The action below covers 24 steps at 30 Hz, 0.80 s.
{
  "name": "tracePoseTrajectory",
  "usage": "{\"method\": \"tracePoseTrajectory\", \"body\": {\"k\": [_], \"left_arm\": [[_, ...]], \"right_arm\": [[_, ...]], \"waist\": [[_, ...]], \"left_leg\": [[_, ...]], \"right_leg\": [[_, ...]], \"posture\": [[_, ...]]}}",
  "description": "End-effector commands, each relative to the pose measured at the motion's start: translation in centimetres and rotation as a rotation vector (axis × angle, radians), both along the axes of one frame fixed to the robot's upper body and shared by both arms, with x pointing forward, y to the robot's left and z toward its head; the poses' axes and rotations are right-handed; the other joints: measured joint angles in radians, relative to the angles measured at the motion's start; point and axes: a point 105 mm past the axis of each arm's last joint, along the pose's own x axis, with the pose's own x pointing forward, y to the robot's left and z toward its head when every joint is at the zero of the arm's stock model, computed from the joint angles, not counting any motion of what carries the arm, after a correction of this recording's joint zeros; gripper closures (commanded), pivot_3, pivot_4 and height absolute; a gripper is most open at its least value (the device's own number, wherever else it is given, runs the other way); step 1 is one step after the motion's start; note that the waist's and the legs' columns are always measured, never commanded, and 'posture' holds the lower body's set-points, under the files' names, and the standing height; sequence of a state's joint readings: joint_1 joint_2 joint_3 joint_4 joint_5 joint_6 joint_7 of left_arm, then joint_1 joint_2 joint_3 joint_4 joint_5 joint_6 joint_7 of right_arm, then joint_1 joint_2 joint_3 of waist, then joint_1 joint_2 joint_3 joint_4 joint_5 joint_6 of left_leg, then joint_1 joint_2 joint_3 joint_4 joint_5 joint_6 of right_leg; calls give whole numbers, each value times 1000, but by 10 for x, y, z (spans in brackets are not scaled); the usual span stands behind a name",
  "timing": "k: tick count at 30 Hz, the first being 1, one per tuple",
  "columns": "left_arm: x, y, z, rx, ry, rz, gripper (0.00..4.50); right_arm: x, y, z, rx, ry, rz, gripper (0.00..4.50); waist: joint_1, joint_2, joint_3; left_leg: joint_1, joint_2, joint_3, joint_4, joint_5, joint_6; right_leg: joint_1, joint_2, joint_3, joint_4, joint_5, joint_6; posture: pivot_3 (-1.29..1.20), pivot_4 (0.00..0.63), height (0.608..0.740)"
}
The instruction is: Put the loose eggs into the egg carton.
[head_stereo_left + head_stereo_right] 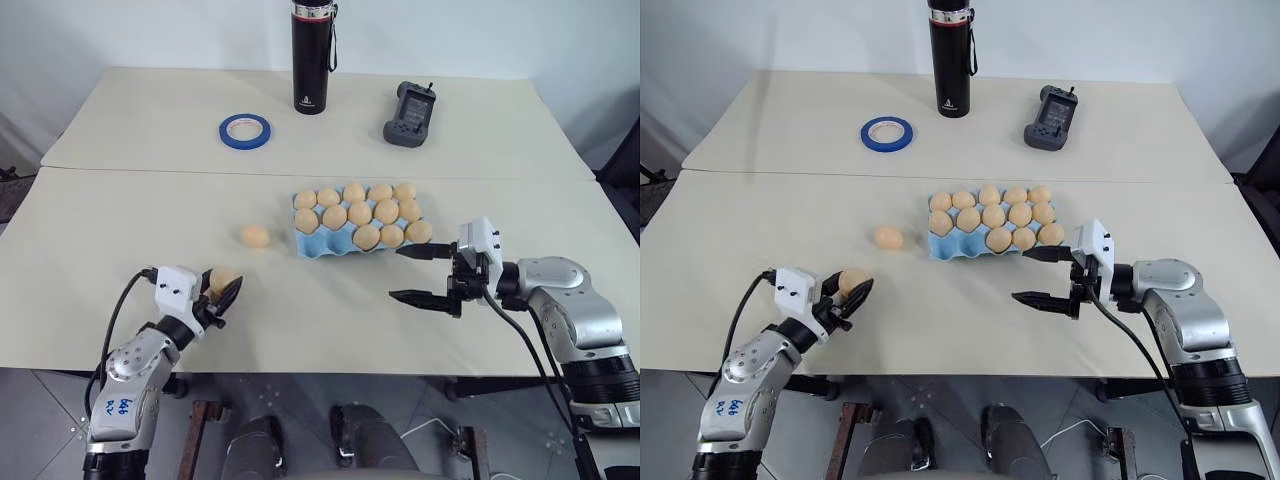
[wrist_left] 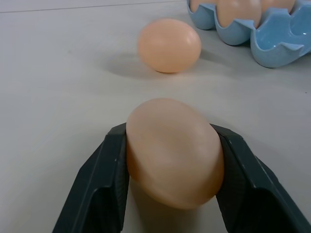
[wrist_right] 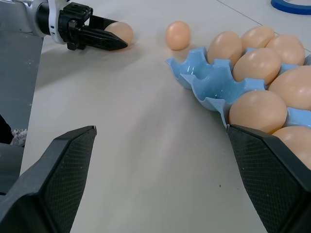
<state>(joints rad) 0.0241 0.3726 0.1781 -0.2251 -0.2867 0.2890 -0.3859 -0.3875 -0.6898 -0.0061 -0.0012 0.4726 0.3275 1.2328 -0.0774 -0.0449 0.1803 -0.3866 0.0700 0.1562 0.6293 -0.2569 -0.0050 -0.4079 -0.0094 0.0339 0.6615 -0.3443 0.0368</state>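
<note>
My left gripper [image 1: 230,289] is near the table's front left and is shut on a tan loose egg [image 2: 175,150], gripped by its sides between the two black fingers [image 2: 97,189]. Whether this egg rests on the table I cannot tell. A second loose egg [image 1: 255,236] lies on the table between that gripper and the egg carton [image 1: 316,247]. The carton is a light blue tray in the middle of the table. Most of its cups hold eggs and its front-left cups [image 3: 204,82] are bare. My right gripper [image 1: 397,274] hangs open just right of the carton's front corner, holding nothing.
A black bottle [image 1: 311,55] stands at the back centre. A blue tape ring [image 1: 245,131] lies to its left and a grey handheld device [image 1: 410,113] to its right. A seam [image 1: 150,170] runs across the table behind the carton.
</note>
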Motion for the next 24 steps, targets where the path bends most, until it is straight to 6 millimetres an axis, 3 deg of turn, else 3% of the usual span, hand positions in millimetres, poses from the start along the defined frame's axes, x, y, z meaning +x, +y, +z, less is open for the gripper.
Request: {"method": "tracePoseTrajectory", "body": {"k": [1,3,7,10,15,19,24], "left_arm": [[3,-2,10,30,-48,-17,2551],[4,-3,18,43,-68,-36,2577],[14,-3,51,76,-157,-97,2578],[27,-7,75,82,-174,-190,2578],[40,-21,100,113,-161,-390,2578],[55,-44,123,75,-210,-547,2578],[63,-91,119,59,-159,-764,2578]], "right_arm": [[2,-2,14,8,-58,-4,0],[2,-3,14,6,-60,-8,0],[2,-4,14,6,-64,-16,0],[0,-6,12,-3,-58,-10,0],[-2,-7,11,2,-75,-10,0],[-3,-7,11,15,-88,-33,0],[-6,-9,7,18,-87,-67,0]], "waist": [[0,0,0],[1,0,0],[3,0,0],[10,0,0],[20,0,0],[25,0,0],[34,1,0]], "left_leg": [[0,0,0,0,0,0],[0,0,0,0,0,0],[0,0,0,0,1,0],[0,0,0,1,1,-1],[0,0,1,0,3,-5],[-1,0,1,1,3,-5],[-1,-1,2,2,3,-5]], "right_leg": [[0,0,0,0,0,0],[0,0,0,0,0,0],[0,0,0,1,0,0],[0,0,0,1,0,0],[0,0,0,0,0,1],[-1,0,0,0,0,1],[-1,0,1,0,0,3]], "posture": [[0,150,740],[0,150,740],[0,150,740],[0,150,740],[0,150,740],[0,150,740],[0,150,740]]}}
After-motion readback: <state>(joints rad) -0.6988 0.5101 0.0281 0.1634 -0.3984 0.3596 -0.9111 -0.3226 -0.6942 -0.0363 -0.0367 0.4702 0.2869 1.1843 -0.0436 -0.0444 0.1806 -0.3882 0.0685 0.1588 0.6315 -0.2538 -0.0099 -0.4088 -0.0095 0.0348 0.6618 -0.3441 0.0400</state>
